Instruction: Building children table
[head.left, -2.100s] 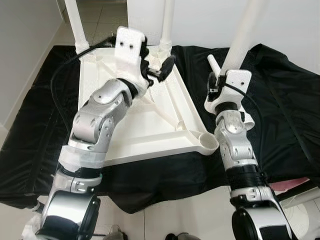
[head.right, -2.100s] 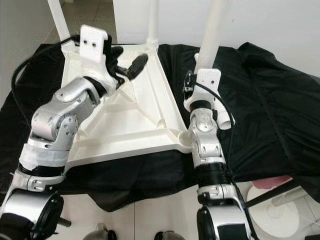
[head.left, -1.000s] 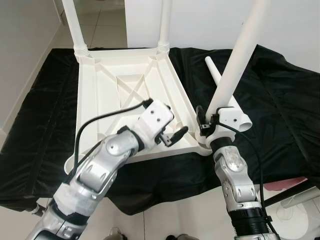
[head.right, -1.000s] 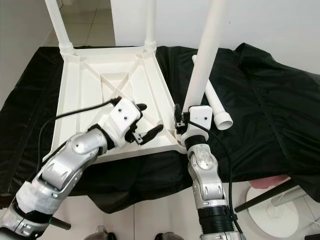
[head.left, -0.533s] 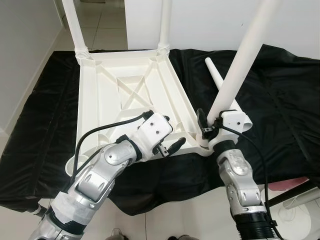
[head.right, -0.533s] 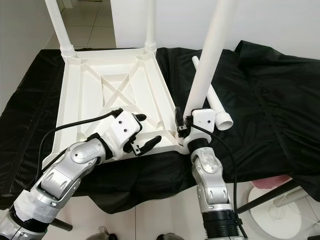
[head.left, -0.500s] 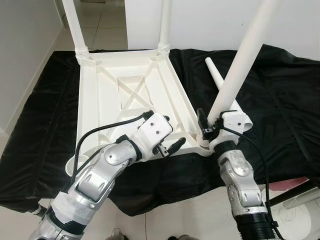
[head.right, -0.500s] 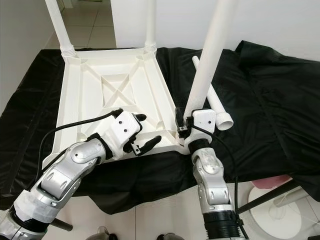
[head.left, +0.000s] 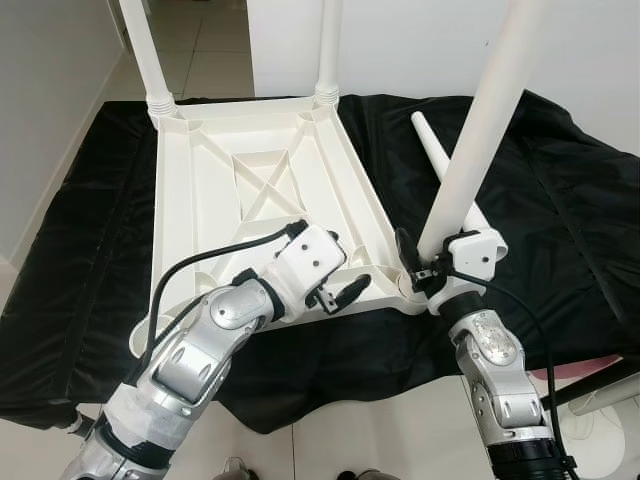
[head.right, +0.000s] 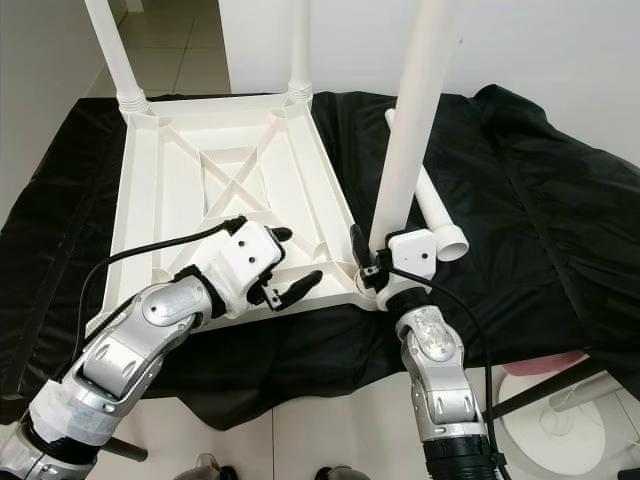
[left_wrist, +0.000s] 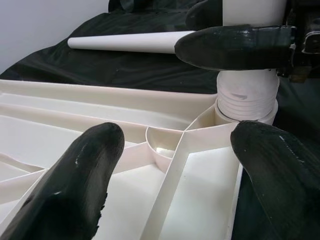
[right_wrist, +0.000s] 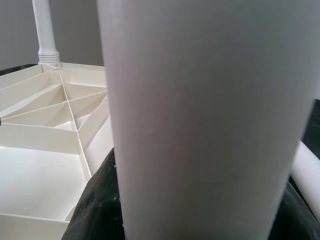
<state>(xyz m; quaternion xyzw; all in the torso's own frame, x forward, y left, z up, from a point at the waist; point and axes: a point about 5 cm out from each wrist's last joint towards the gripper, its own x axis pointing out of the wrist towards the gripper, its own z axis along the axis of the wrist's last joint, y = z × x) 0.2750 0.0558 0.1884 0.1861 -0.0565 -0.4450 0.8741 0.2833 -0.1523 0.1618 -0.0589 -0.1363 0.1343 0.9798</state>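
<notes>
Left end effector (head.left: 345, 288) spread wide; right end effector (head.right: 362, 262) clamped.

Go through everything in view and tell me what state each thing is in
Tabletop: upside down on the black cloth.
Two far legs: fitted, upright.
Third leg: upright in near corner socket.
Fourth leg: loose, lying on cloth.
Right tool: shut on third leg.
Left tool: open above tabletop.
</notes>
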